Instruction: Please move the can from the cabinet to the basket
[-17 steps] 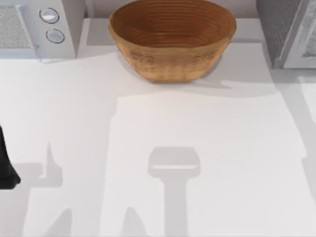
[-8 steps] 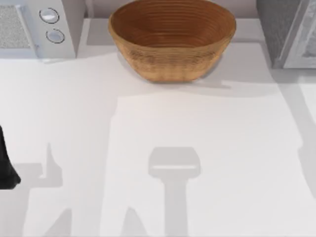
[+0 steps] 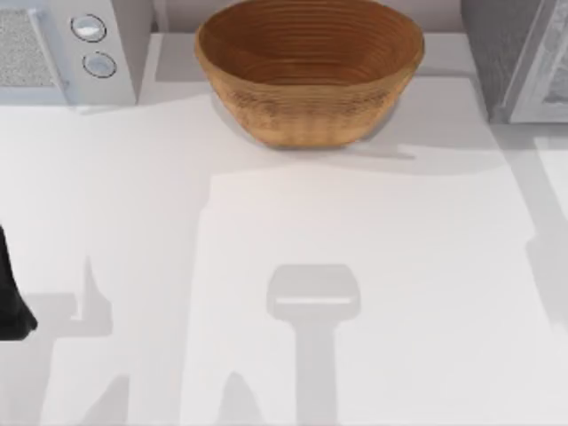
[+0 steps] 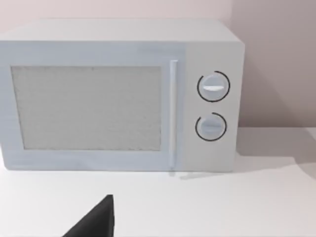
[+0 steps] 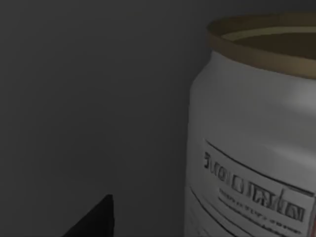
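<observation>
1. Basket point(image 3: 309, 71): a wide tan-brown wicker bowl with ribbed rings inside, standing upright at the far middle of the white desk point(image 3: 355, 266) in the top view.
2. Cabinet point(image 3: 519, 58): a dark-grey speckled box with a pale grey framed panel, at the far right corner of the desk, well apart from the basket.
3. Can point(image 5: 252, 138): seen close up in the right wrist view, upright, with a silver body, a brownish rim at its top and lettering on its side. A dark grey surface lies behind and beside it. The view is dim.
4. Right gripper: a dark finger tip point(image 5: 96, 219) shows at the edge of the right wrist view, beside the can and not touching it. Whether the fingers are spread or closed cannot be told.
5. White appliance point(image 4: 118, 96): a box with a speckled door panel, a vertical handle and two round knobs, at the far left of the desk.
6. Left arm point(image 3: 11, 293): a dark form at the left edge of the desk. One dark finger tip point(image 4: 96, 219) shows in the left wrist view, facing the appliance; the state of these fingers cannot be told.
</observation>
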You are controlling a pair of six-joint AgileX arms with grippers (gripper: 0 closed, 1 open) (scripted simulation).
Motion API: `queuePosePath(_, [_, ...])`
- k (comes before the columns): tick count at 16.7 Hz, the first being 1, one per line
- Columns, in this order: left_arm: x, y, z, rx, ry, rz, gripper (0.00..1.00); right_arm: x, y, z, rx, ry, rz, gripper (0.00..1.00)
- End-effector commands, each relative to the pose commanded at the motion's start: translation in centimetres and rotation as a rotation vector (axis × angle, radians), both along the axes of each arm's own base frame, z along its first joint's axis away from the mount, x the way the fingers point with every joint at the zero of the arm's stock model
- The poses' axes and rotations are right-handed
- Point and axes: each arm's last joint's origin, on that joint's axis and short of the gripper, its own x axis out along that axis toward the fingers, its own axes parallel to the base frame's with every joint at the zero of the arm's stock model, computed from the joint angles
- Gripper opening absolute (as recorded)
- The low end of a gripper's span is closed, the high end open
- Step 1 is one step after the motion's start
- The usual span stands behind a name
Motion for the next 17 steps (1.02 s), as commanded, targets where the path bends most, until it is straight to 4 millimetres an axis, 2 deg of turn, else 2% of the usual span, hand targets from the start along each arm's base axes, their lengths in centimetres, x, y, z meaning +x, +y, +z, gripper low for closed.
queuePosePath(3, [0.00, 0.00, 0.00, 0.000, 0.000, 0.000, 1.00, 0.00, 0.00, 0.00, 0.000, 0.000, 0.000, 1.00])
queuePosePath(16, [0.00, 0.00, 0.00, 0.000, 0.000, 0.000, 1.00, 0.00, 0.00, 0.00, 0.000, 0.000, 0.000, 0.02])
queuePosePath(17, [0.00, 0.00, 0.00, 0.000, 0.000, 0.000, 1.00, 0.00, 0.00, 0.00, 0.000, 0.000, 0.000, 0.00])
